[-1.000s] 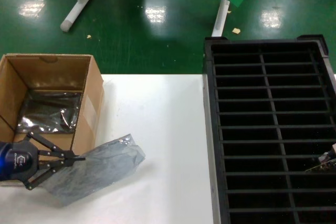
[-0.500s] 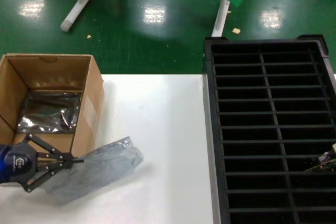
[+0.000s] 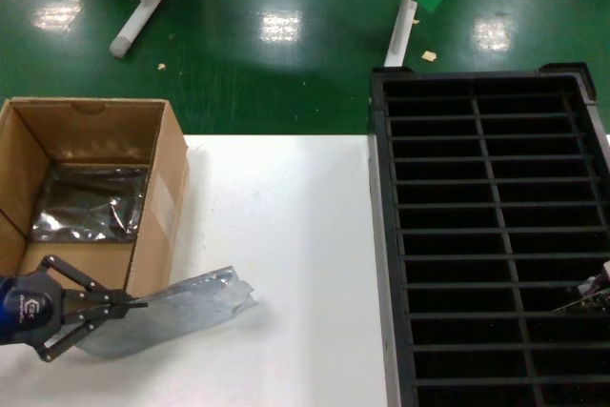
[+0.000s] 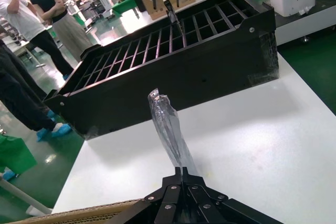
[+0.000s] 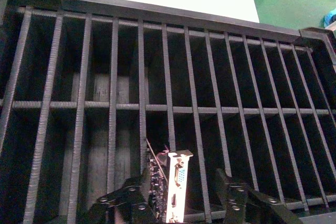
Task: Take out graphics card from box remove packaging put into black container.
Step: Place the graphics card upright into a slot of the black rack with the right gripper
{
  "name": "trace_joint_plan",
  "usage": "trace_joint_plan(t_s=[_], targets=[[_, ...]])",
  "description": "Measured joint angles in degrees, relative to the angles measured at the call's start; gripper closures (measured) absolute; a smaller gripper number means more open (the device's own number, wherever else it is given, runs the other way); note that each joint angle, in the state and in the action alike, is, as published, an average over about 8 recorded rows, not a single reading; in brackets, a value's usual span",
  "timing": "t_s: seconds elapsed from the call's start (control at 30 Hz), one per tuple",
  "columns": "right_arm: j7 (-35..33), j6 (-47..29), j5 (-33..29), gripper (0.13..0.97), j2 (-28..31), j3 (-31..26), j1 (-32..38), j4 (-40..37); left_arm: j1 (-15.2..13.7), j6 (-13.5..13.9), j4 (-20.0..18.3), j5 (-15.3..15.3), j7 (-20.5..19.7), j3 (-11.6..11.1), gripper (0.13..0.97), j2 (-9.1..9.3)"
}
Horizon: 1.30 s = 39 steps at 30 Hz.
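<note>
My left gripper (image 3: 133, 304) is shut on the end of the crinkly grey packaging bag (image 3: 195, 295), which lies low over the white table just in front of the brown box (image 3: 157, 188). In the left wrist view the bag (image 4: 168, 121) stands up edge-on from the closed gripper (image 4: 182, 173). My right gripper (image 5: 181, 182) hangs open over the black container (image 5: 113, 77). The graphics card (image 5: 177, 184), silver bracket and blue port up, stands in a slot between the spread fingers. In the head view only a sliver of the card (image 3: 591, 291) shows at the right edge of the container (image 3: 486, 235).
The box holds another bagged item (image 3: 86, 205) on its floor. White table (image 3: 286, 235) lies between box and container. Stand legs (image 3: 143, 7) are on the green floor behind. People and cartons show beyond the container (image 4: 173, 61) in the left wrist view.
My left gripper has drawn back to the left and nearer, pulling the bag with it; the bag now looks narrower and flatter. My right gripper has moved down and sideways and closed a little.
</note>
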Motion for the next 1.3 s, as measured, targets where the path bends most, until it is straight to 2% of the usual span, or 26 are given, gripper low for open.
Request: trace_joint_plan(t_s=[0.17,0.43,0.73,1.3], targets=[[0.62,0.26,0.22,0.563,0.44,0.28,-0.98,0.96,0.16,0.0,-0.15,-0.24,0.07,0.0,0.955,-0.07],[1.28,0.61,0.6,0.756,1.2,0.68,-2.59,2.28,0.55,0.0,-0.26,-0.57,0.2,0.02,0.955,-0.17],[2.45,1.01,1.04,0.879,2.2,1.3,-4.23,4.66,0.83,0.0,-0.21,-0.81,0.38,0.01,0.955,-0.28],[7.83,-1.27,-1.01,0.889,0.32,-0.38,-1.34,11.1,2.2,0.0,0.06,-2.43,1.31,-0.03,0.955,-0.78]])
